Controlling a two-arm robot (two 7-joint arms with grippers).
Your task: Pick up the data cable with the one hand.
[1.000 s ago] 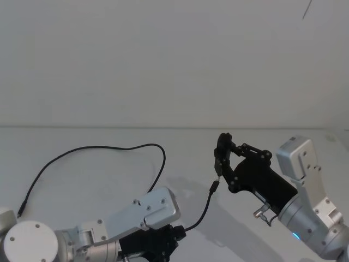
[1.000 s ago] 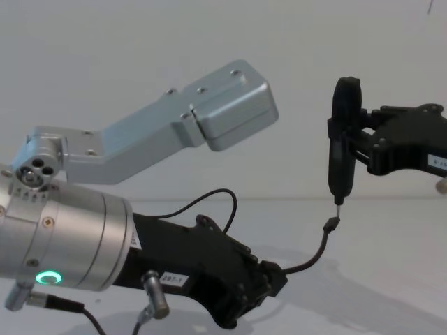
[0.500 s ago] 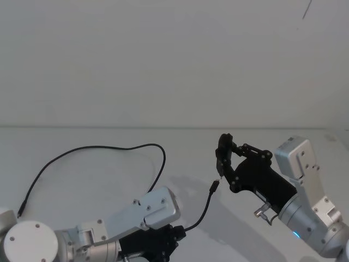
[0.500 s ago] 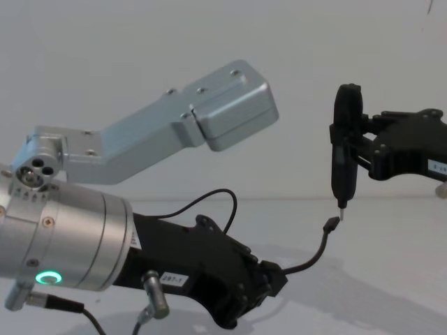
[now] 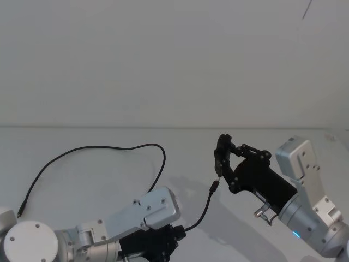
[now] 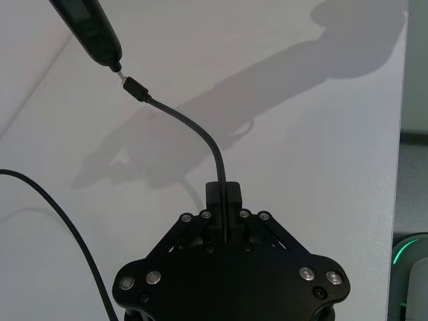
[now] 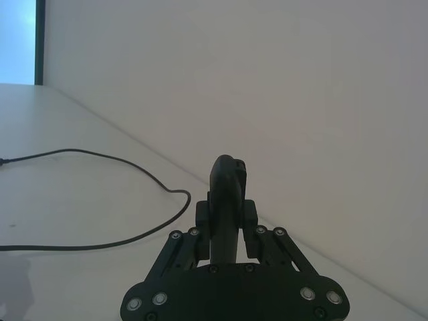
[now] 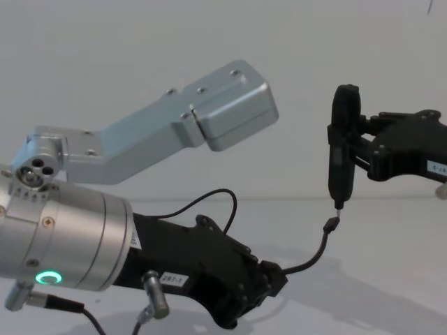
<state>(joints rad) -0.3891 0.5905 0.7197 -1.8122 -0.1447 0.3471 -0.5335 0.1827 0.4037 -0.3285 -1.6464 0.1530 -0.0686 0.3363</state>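
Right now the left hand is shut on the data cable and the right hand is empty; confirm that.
Not quite. The left hand is shut on the data cable, but the right hand grips a black pen-shaped tool, as the chest view shows.

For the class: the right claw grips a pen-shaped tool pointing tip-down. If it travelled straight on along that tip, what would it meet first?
Probably the data cable's raised plug end, just below the tool held by the right claw, though depth alignment is uncertain.

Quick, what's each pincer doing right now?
Left pincer: shut on the data cable, near its plug end.
Right pincer: shut on a black pen-shaped tool, tip just above the plug.
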